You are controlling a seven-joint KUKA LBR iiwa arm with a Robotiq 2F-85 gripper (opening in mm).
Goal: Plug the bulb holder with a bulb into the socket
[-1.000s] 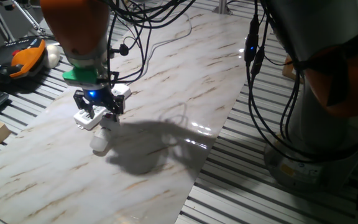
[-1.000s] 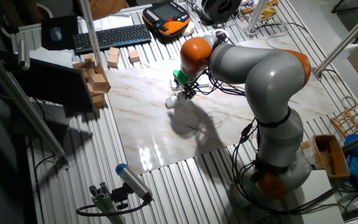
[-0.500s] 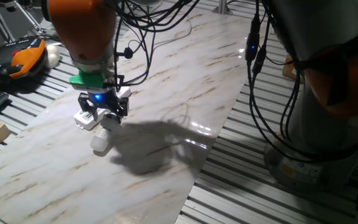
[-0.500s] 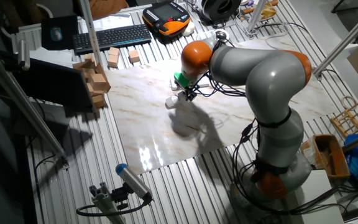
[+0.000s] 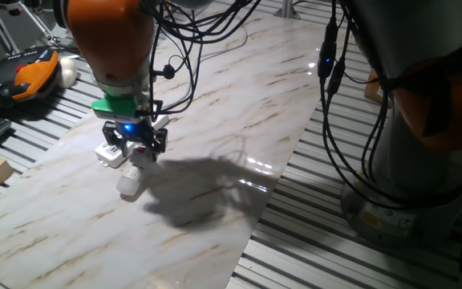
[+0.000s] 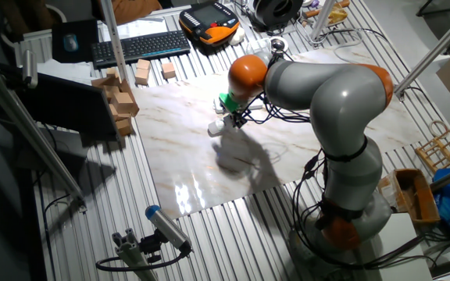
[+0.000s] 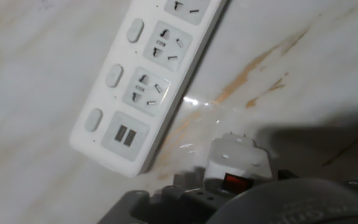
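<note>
A grey and orange robot arm (image 6: pixel 326 101) leans over a marble-patterned table (image 5: pixel 215 160). A white socket (image 7: pixel 148 81) strip lies flat there. Just beside its end sits the bulb holder (image 7: pixel 235 163), red switch up, under the gripper (image 5: pixel 133 143); I cannot tell whether its fingers pinch it. The bulb (image 5: pixel 128 183) rests on the table.

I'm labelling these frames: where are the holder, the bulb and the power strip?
holder (image 7: pixel 234 163), hand view, on its white body above the red switch.
bulb (image 5: pixel 128 184), one fixed view, on its rounded end.
power strip (image 7: pixel 143 93), hand view, on an outlet face.
</note>
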